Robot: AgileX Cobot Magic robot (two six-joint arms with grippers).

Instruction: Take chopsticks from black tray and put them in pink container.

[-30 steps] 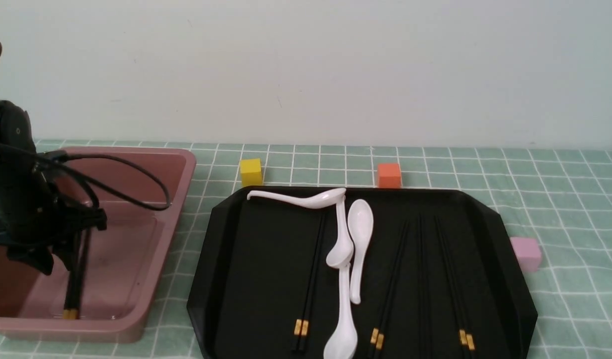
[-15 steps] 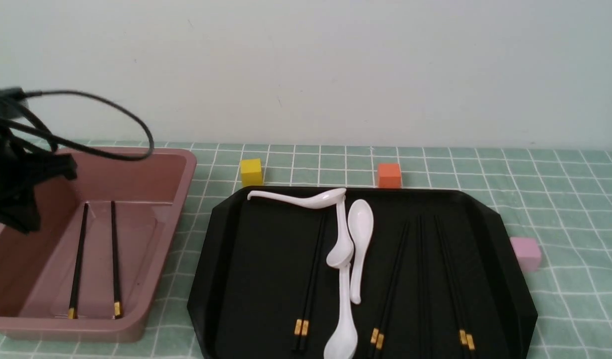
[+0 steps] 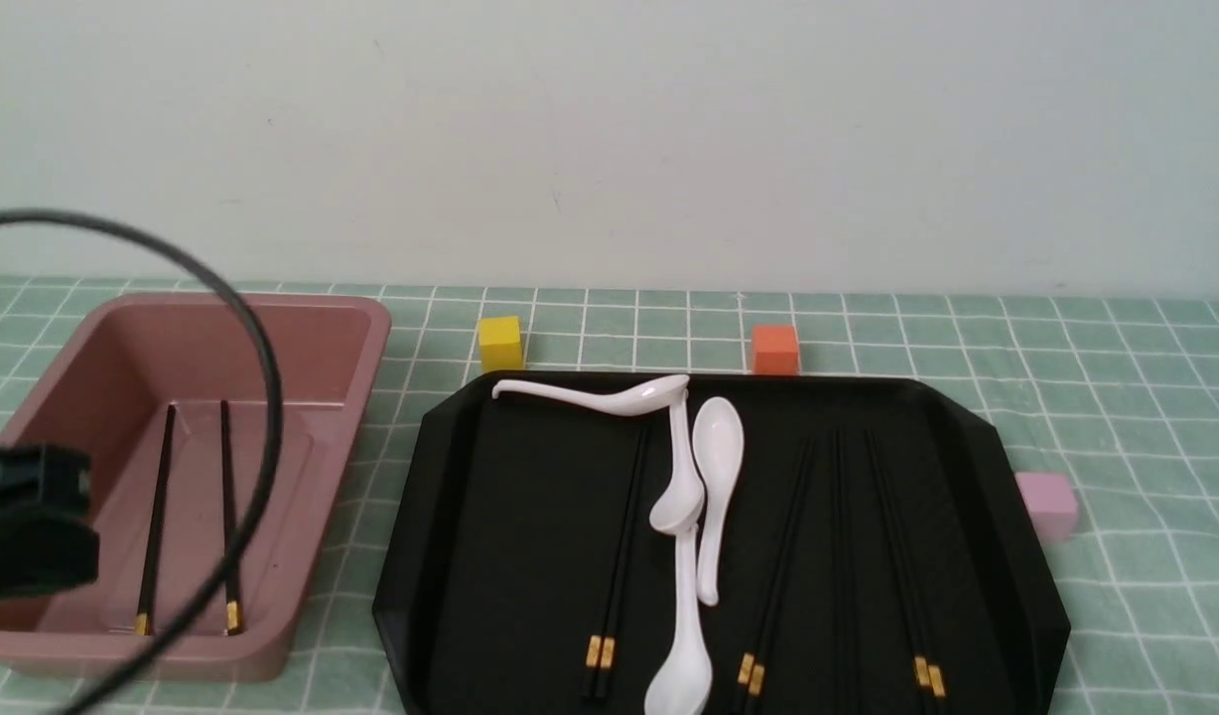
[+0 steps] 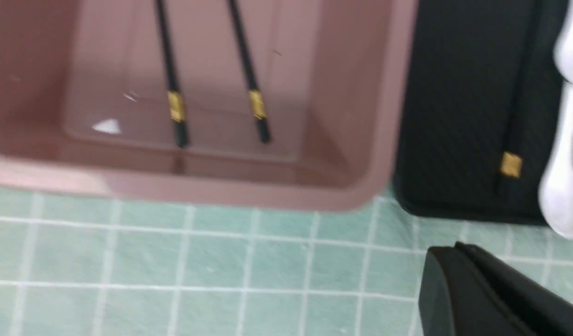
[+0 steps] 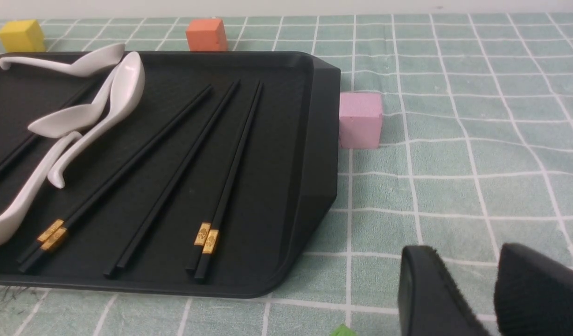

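Note:
Two black chopsticks (image 3: 156, 516) with gold bands lie apart on the floor of the pink container (image 3: 363, 397) at the left; the left wrist view shows them as well (image 4: 172, 88). More chopsticks (image 3: 617, 556) lie in pairs on the black tray (image 3: 451, 556), also in the right wrist view (image 5: 230, 172). My left gripper (image 4: 454, 252) is shut and empty, above the cloth just in front of the container's near right corner. My right gripper (image 5: 468, 254) is open and empty over the cloth, to the right of the tray.
Four white spoons (image 3: 719, 477) lie on the tray among the chopsticks. A yellow cube (image 3: 500, 343) and an orange cube (image 3: 775, 350) stand behind the tray, a pale pink cube (image 3: 1048, 504) at its right. The left arm's cable (image 3: 262, 397) loops over the container.
The left gripper, low in the pink container with the chopsticks, let them go, rose and drew back to the near left. Its jaws closed. The two sticks now lie on the container floor.

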